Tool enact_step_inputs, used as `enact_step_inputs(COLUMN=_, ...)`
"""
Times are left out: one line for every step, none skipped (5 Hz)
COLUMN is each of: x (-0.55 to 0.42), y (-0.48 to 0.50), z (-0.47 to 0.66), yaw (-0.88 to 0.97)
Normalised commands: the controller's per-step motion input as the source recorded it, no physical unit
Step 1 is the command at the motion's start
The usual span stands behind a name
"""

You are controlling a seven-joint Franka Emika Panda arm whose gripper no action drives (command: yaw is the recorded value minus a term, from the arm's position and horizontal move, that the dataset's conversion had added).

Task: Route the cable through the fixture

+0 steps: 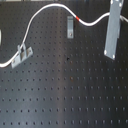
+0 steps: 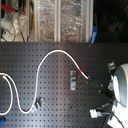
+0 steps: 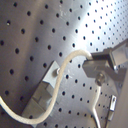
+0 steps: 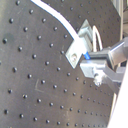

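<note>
- Cable (image 1: pixel 50 11): a long thin white cord lying in loose curves across a black perforated board (image 1: pixel 65 95), seen in both exterior views.
- A short red band (image 1: pixel 79 19) marks the cord just beside a small upright grey clip (image 1: pixel 70 27) near the board's middle. In the first exterior view the cord passes above this clip and does not appear to sit in it.
- A second grey clip (image 1: pixel 22 54) stands toward the first exterior view's left. The cord runs down to it and looks threaded through or resting against it.
- In the second exterior view the cord descends past the red band (image 2: pixel 82 73) straight into the gripper (image 2: pixel 102 89), at the second exterior view's right.
- Both wrist views show the gripper (image 3: pixel 97 67) with its fingers closed on the cord, which arcs away from them toward the nearby clip (image 3: pixel 47 90).
- Key relation: a third clip lies close to the gripper, toward the second exterior view's right, and the held stretch runs slantwise past the middle clip's upper end.
- Judgement: seating the cord likely means lowering this held stretch into the clip's slot.
</note>
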Motion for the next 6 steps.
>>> enact_step_inputs(x=0.145, y=0.356, z=-0.08, yaw=0.03)
enact_step_inputs(x=0.119, y=0.248, z=-0.01, yaw=0.01)
enact_step_inputs(x=0.130, y=0.290, z=-0.05, yaw=0.06)
enact_step_inputs(x=0.167, y=0.331, z=-0.14, yaw=0.07)
enact_step_inputs(x=0.398, y=0.129, z=-0.06, yaw=0.00)
enact_step_inputs(x=0.491, y=0.057, z=0.00, yaw=-0.19)
